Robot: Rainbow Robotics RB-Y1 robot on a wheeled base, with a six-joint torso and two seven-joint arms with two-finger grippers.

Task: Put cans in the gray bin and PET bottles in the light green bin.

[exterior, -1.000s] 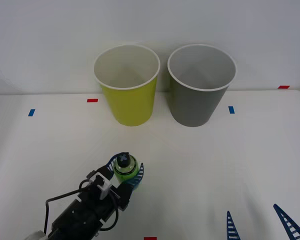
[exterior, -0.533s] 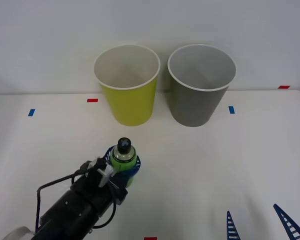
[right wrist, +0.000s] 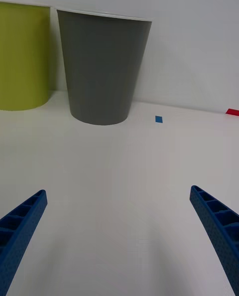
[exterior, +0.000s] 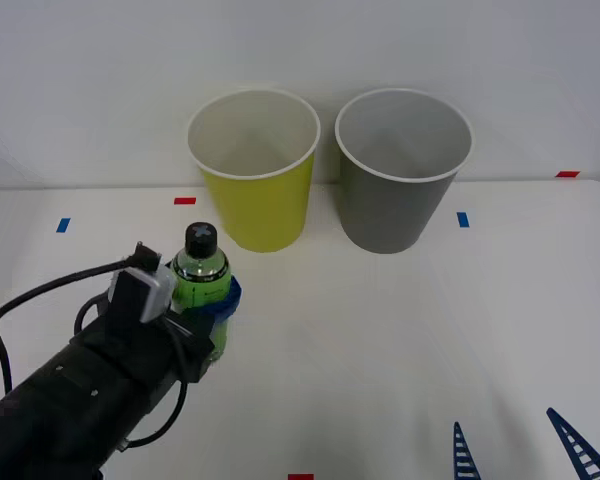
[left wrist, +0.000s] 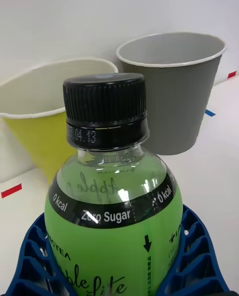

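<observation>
The left arm reaches in from about 7 o'clock in the front view toward the centre, wrist camera and looped cable on top. The left gripper (exterior: 212, 300) is raised and clamped around the PET bottle (exterior: 201, 272), holding it upright. The right gripper (exterior: 525, 445) sits at about 5 o'clock, blue fingers (right wrist: 22, 228) spread wide apart.

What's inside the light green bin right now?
The light green bin shows only pale inner wall; its bottom is hidden by the near wall. The bottle is outside, gripped in the left pincer.
</observation>
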